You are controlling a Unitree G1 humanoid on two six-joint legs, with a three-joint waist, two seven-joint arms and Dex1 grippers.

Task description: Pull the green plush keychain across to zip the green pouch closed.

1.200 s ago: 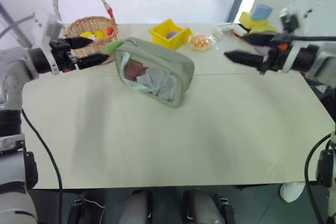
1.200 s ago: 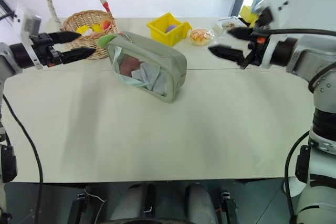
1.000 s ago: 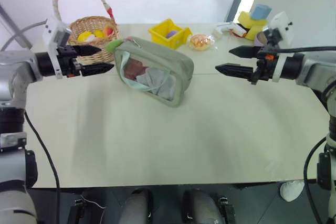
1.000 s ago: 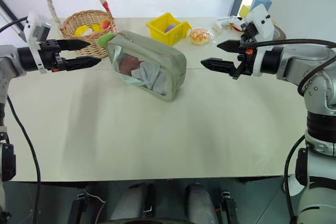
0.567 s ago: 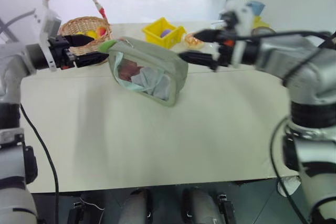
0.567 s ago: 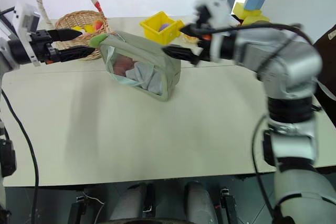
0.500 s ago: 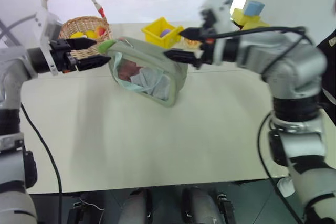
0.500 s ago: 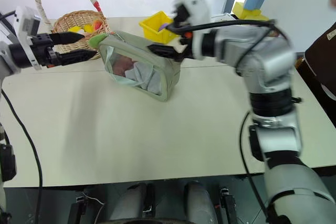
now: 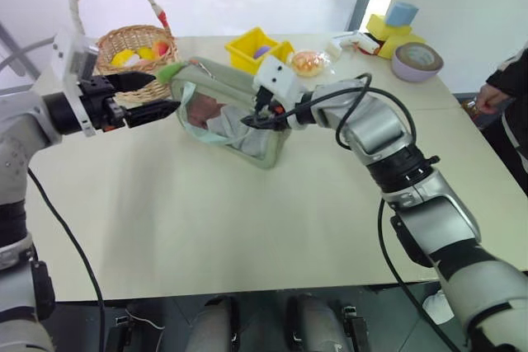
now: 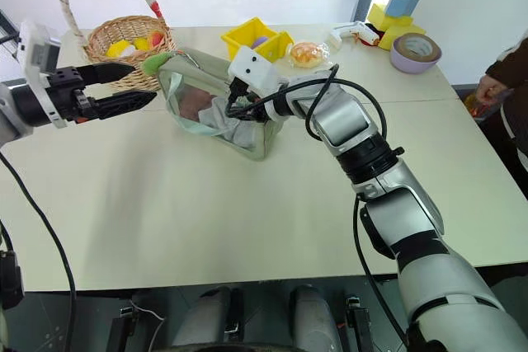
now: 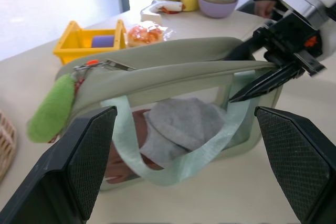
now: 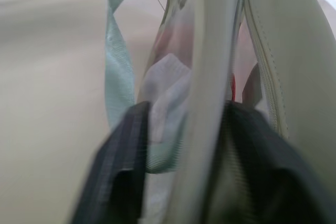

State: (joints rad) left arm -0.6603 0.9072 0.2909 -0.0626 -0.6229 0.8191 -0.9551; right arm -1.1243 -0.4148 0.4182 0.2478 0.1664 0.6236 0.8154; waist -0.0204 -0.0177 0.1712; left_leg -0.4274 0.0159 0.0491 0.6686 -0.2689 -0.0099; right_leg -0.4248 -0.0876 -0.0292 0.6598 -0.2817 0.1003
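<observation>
The green pouch (image 9: 235,113) stands on the table (image 9: 247,212), left of its middle and toward the far side. The green plush keychain (image 9: 167,73) hangs at the pouch's left end, with the wicker basket (image 9: 132,43) just behind it. The yellow bin (image 9: 257,47) sits behind the pouch, a wrapped bun (image 9: 307,62) right of the bin. Farther right, near the far edge, a roll of tape (image 9: 418,59) lies with toy blocks (image 9: 394,22) behind it. The left gripper (image 9: 153,96) is left of the pouch, level with the keychain; the right gripper (image 9: 257,118) is at the pouch's upper right edge, one finger on each side of the front wall
</observation>
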